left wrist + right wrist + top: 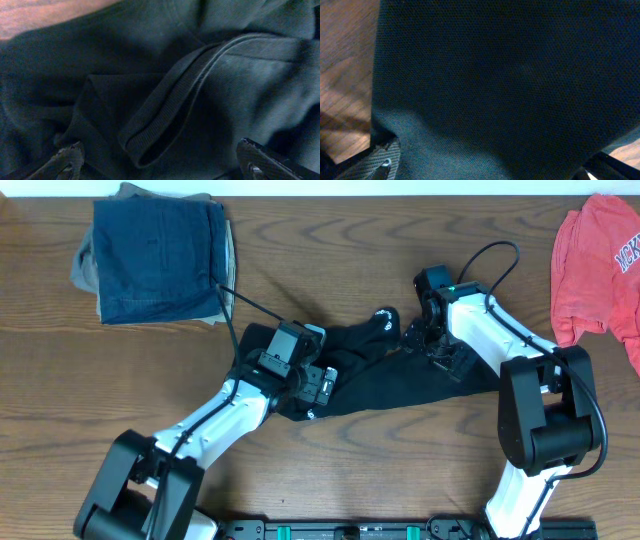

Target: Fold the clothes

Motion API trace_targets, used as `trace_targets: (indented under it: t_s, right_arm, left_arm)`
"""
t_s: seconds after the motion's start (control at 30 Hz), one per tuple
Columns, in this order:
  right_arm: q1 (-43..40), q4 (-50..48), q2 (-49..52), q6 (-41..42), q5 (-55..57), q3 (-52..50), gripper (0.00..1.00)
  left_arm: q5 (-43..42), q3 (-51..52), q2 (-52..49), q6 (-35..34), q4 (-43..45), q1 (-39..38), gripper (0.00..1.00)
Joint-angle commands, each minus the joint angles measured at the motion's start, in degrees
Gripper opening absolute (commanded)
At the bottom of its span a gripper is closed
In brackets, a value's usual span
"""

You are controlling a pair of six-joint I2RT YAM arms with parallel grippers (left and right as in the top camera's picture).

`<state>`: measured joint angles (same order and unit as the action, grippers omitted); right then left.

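**Two open grippers over an unfolded black garment**

Both arms reach in over the black garment (400, 385), which lies bunched and uneven at the middle of the wooden table (400, 470), between the two robot bases and the far edge. The left gripper (322, 383) sits over the garment's left end, the right gripper (442, 348) over its far right part. Each has its jaws spread wide and holds nothing. In the left wrist view the fingertips (70, 155) stand far apart above dark cloth crossed by a ribbed band (170, 105), apparently a hem or cuff. The right wrist view shows only fine-knit fabric filling the space between the fingers (385, 157), with bare wood at the left.

The task seems to be at an early step: no clean fold is visible, and the arms look set to take a first hold. The next move probably calls for each gripper to close on an edge, the ribbed band being a firm place to pinch, then lift and spread the cloth flat.

A folded denim pile (160, 250) lies at the far left, and a coral-red shirt (600, 260) at the far right, both well apart from the garment.
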<state>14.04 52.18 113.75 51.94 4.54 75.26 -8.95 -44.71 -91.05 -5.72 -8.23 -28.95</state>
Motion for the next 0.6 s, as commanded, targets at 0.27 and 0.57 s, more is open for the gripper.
trace_targets:
  t_s: [0.27, 0.57]
  right_arm:
    - [-0.7, -0.1, -0.3, 0.7, 1.3, 0.0, 0.99]
    - [-0.7, -0.2, -0.3, 0.7, 1.4, 0.0, 0.99]
  left_arm:
    - [0.6, -0.9, -2.5, 0.6, 2.8, -0.1, 0.78]
    - [0.7, -0.9, -2.5, 0.6, 4.1, -0.1, 0.78]
